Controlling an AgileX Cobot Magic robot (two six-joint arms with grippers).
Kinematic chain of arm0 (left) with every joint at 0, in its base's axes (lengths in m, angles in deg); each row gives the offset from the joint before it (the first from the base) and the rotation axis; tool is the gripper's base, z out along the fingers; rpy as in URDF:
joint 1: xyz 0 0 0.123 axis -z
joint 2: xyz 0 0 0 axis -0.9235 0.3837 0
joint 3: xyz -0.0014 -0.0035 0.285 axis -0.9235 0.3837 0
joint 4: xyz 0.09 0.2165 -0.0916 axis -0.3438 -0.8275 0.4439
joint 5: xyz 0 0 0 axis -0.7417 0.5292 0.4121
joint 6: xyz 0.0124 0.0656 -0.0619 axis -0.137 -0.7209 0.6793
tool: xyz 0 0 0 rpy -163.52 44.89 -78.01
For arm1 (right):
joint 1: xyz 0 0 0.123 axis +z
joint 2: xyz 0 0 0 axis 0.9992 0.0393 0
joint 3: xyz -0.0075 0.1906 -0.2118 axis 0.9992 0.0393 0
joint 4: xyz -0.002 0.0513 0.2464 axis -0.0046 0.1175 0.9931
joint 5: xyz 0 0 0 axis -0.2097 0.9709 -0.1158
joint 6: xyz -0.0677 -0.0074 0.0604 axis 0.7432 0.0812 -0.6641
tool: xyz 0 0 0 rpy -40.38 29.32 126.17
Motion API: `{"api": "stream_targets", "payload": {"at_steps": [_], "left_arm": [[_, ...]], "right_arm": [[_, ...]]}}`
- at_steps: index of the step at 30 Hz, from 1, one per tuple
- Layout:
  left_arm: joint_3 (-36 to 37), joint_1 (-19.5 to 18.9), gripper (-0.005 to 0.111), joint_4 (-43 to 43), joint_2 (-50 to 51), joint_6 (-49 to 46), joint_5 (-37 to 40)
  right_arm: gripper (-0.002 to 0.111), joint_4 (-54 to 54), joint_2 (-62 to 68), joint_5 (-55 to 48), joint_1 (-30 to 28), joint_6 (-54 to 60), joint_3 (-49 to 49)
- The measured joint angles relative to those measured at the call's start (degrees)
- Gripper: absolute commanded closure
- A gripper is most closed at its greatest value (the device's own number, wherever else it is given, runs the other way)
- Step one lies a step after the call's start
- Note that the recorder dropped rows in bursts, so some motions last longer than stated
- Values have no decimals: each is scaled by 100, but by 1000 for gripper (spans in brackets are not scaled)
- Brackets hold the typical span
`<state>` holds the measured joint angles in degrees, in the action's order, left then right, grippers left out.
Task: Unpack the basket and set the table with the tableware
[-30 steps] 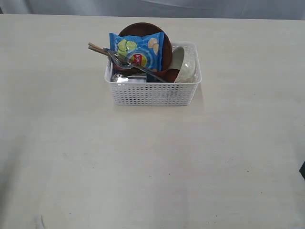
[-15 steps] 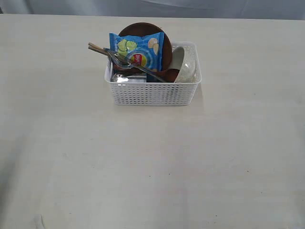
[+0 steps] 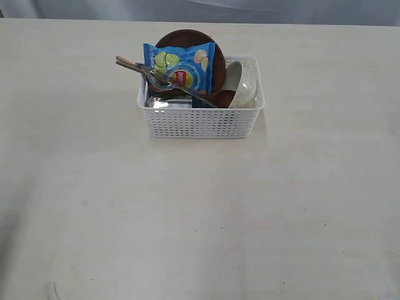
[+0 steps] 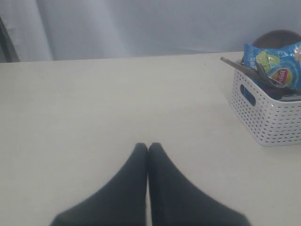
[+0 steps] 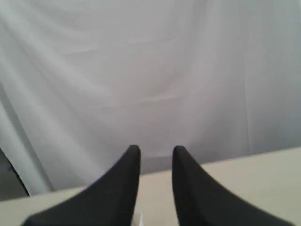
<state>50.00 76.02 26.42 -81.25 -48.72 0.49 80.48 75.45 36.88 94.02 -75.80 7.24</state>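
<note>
Your basket (image 3: 200, 122) sits in the upper middle of the exterior frame, on the table (image 3: 187, 219), and it is packed. A plate (image 3: 187, 36) stands on edge at the back with a chip bag (image 3: 181, 65) leaning in front of it. A bowl (image 3: 245, 84) is tipped on its side at the right end. A fork (image 3: 175, 86) lies slantwise across the bag, and chopsticks (image 3: 127, 64) stick out past the upper left corner. Something shiny (image 3: 167, 102) shows at the front left.

Your left gripper (image 4: 148, 149) has its fingers pressed together on nothing, high over bare table, well apart from the basket. Your right gripper (image 5: 156, 153) shows a narrow gap, nothing in it, facing a grey curtain (image 5: 141, 70).
</note>
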Motion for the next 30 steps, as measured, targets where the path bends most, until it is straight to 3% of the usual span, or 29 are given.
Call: {"api": "stream_targets", "payload": {"at_steps": [2,10,14,20,30], "left_arm": [[0,0,107,0,0,0,0],[0,0,107,0,0,0,0],[0,0,107,0,0,0,0],[0,0,107,0,0,0,0],[0,0,107,0,0,0,0]], "right_arm": [[55,0,568,-599,0,16,-434],[56,110,2870,-3355,0,666,-2367],[56,455,3839,-4264,14,989,-3185],[56,678,4952,-4557,718,1315,-3953],[56,-819,6700,-4288,2379,12,-4435]]}}
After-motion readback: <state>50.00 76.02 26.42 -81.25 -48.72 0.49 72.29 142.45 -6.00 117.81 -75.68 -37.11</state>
